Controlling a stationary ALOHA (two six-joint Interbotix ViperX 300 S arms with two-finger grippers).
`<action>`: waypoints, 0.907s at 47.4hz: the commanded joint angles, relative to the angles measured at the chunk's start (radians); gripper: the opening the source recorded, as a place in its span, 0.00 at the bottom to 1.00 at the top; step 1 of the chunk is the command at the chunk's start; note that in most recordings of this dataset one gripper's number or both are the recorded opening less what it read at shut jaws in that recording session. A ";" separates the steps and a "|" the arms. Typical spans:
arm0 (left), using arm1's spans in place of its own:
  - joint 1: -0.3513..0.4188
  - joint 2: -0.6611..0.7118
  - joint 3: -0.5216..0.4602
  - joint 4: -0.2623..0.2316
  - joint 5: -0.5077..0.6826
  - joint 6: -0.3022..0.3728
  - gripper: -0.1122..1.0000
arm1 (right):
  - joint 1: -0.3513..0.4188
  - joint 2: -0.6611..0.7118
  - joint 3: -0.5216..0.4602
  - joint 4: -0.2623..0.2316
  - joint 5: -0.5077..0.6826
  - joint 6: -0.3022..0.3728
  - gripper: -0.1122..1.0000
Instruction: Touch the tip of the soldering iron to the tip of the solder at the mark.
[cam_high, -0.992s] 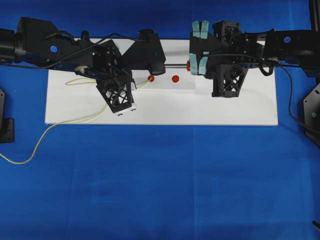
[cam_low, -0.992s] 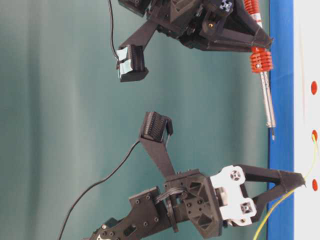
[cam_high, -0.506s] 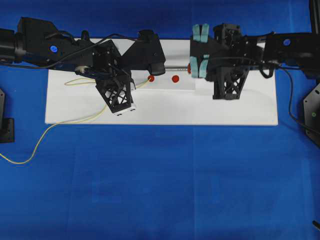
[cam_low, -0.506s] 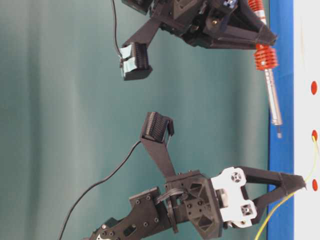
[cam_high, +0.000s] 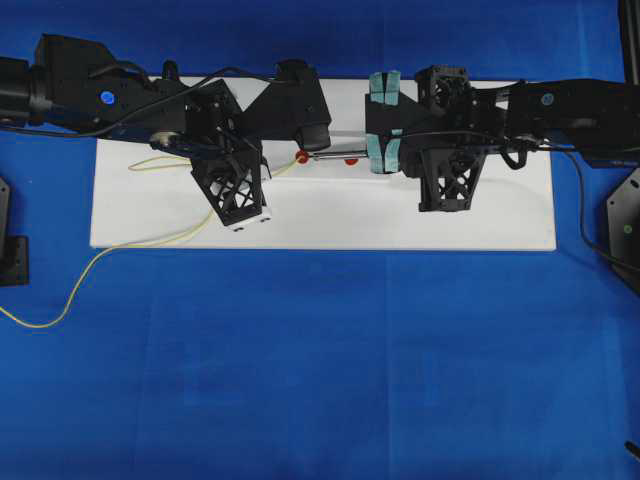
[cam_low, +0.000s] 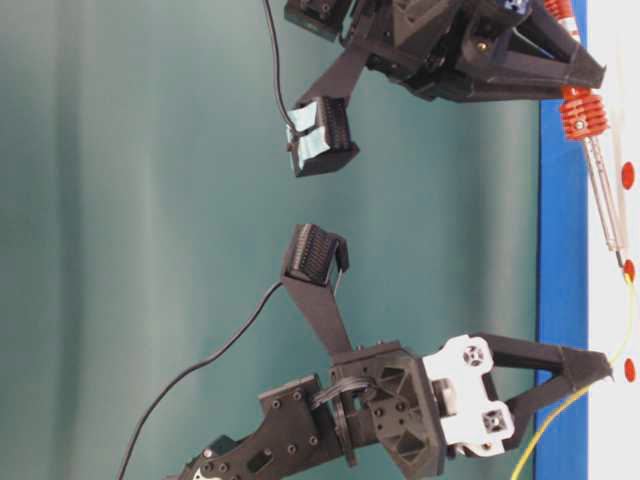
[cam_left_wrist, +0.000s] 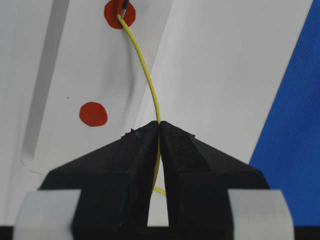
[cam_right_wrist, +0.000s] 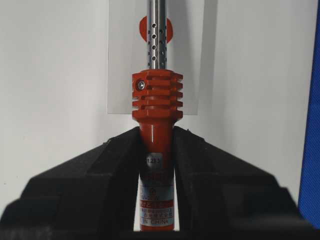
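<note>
The left claw (cam_left_wrist: 159, 127) is clenched on the solder (cam_left_wrist: 146, 75), a thin yellow wire that rises from between its black fingertips and curves up to a red mark (cam_left_wrist: 120, 13) on the white board (cam_high: 320, 215). The wire's end lies on that mark, and the dark tip of the soldering iron (cam_right_wrist: 156, 115) comes down onto the same spot; in the left wrist view the two tips appear to touch, though the contact sits at the very edge of the picture. A second red mark (cam_left_wrist: 93, 114) lies nearer the claw, to the left of the wire and apart from it.

The right claw (cam_right_wrist: 156, 137) is grasping the iron by its red-orange handle, its jaws pressed against both sides just below the ribbed collar. The perforated silver shaft points away toward the left arm.

Behind the left claw, the loose wire trails off the board's near-left side onto the blue cloth (cam_high: 330, 370).
</note>
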 joint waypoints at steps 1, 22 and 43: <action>-0.002 -0.015 -0.025 0.002 0.000 0.002 0.12 | 0.002 -0.006 -0.011 0.002 -0.008 0.002 0.16; -0.002 -0.015 -0.025 0.002 0.000 0.005 0.12 | 0.002 0.002 -0.015 -0.002 -0.002 0.002 0.16; -0.002 -0.015 -0.025 0.002 0.005 0.005 0.12 | 0.002 0.002 -0.018 -0.002 0.000 0.000 0.16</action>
